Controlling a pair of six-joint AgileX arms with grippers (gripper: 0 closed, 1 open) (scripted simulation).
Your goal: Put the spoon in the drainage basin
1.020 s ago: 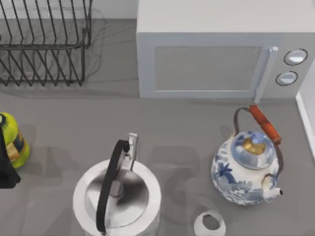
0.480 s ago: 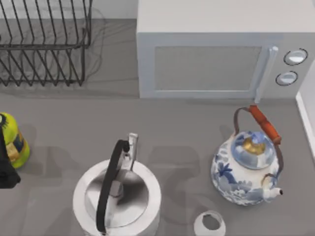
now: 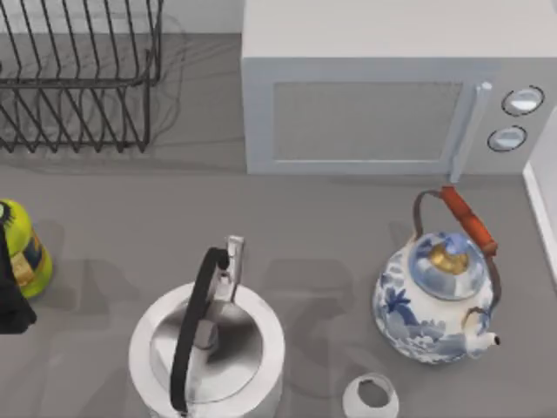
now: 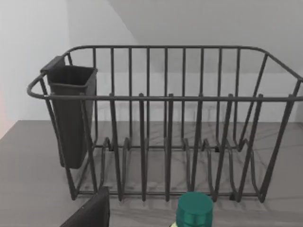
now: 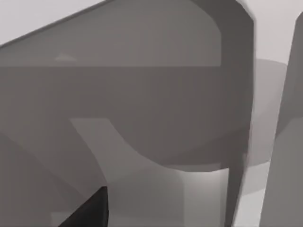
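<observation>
Big black wire drainage basin (image 3: 78, 78) sits left of white microwave (image 3: 383, 87).

Spoon: cannot tell where.

Left gripper (image 3: 10, 296) near yellow-green bottle (image 3: 26, 248), well in front of basin; fingers: cannot tell.

Step, my guess: early, spoon not yet in hand. Next: find spoon, grab it.

Overhead and left-wrist views sharing drainage basin (image 3: 78, 78)

A white microwave (image 3: 383, 96) stands at the table's (image 3: 305, 226) back. Nearer sit a steel kettle (image 3: 207, 353), a blue-and-white teapot (image 3: 435, 300) and a yellow-green bottle (image 3: 24, 248).
</observation>
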